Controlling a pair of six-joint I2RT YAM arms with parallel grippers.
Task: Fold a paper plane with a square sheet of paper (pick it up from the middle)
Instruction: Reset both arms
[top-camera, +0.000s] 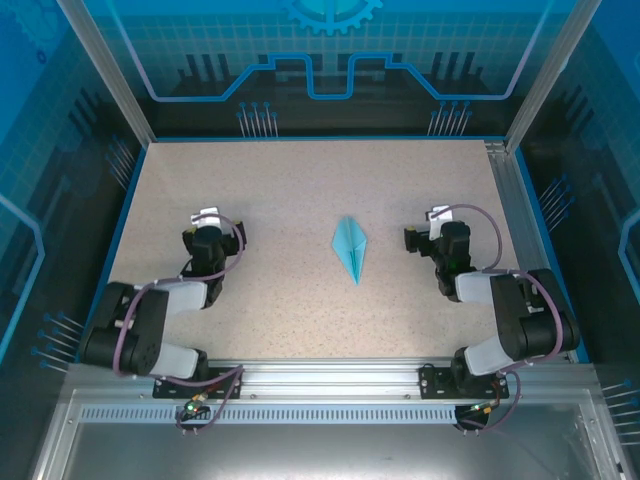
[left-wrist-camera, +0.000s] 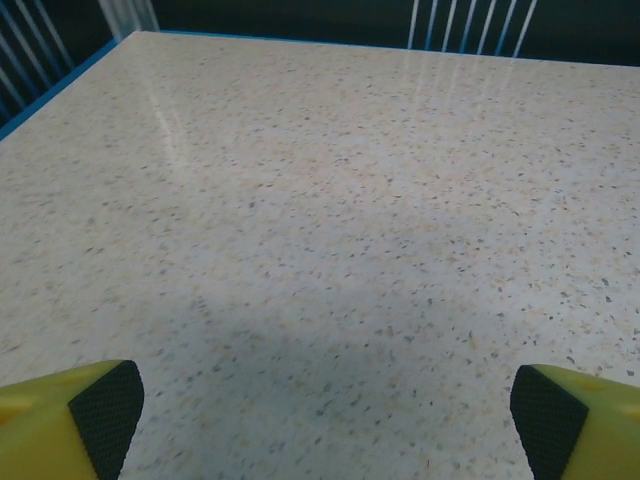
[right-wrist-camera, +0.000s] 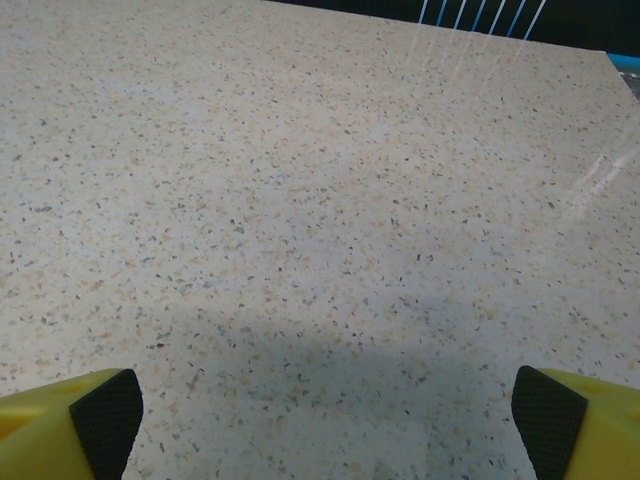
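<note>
**Ana:** What do you see from the top?

**Ben:** A slim, light-turquoise folded paper plane (top-camera: 349, 248) lies flat on the speckled beige table (top-camera: 300, 170). Its sharp tip points to the near edge, where the arms are bolted on

**Ana:** Is anything holding it?

**Ben:** No. The black left gripper (top-camera: 208, 218) is well apart from it on one side. The black right gripper (top-camera: 437, 216) is nearer on the other side, but not touching

**Ana:** And the left wrist view?

**Ben:** Two yellow fingers with black pads (left-wrist-camera: 105, 415) sit far out at the bottom corners. So the left fingers are open wide, with just bare table between them

**Ana:** And the right wrist view?

**Ben:** The same. Its black pads (right-wrist-camera: 548, 425) are far apart, open wide, and hold nothing

**Ana:** So which step is this?

**Ben:** I think the folding is done, or almost. The paper looks like a plane, and no arm holds it

**Ana:** What comes next?

**Ben:** Maybe nothing. If a fold needs one more press, an arm must come in slow and low, because thin paper slides and bends easily
</note>
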